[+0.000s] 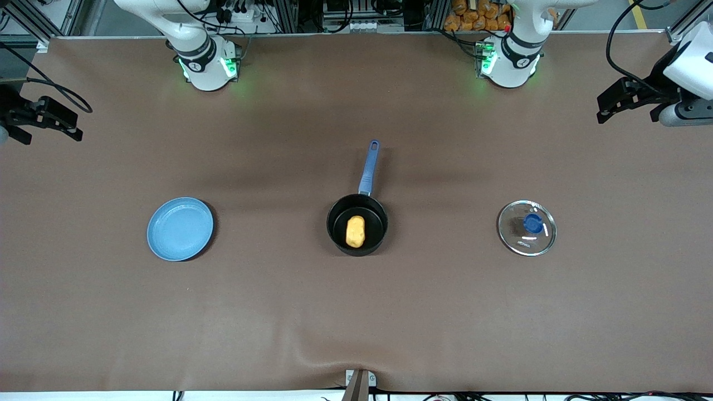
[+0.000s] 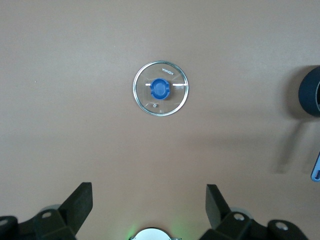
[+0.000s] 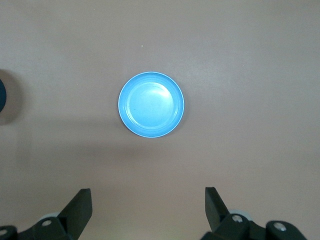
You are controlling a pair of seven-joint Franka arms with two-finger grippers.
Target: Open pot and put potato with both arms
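Observation:
The black pot with its long blue handle stands uncovered at the table's middle. The yellow-orange potato lies inside it. The glass lid with its blue knob lies flat on the table beside the pot, toward the left arm's end; it also shows in the left wrist view. My left gripper is open and empty, high over the left arm's end of the table, its fingers wide apart. My right gripper is open and empty, high over the right arm's end, its fingers wide apart.
A flat light-blue plate lies empty toward the right arm's end, level with the pot; it also shows in the right wrist view. The brown table cover is bare nearer the front camera.

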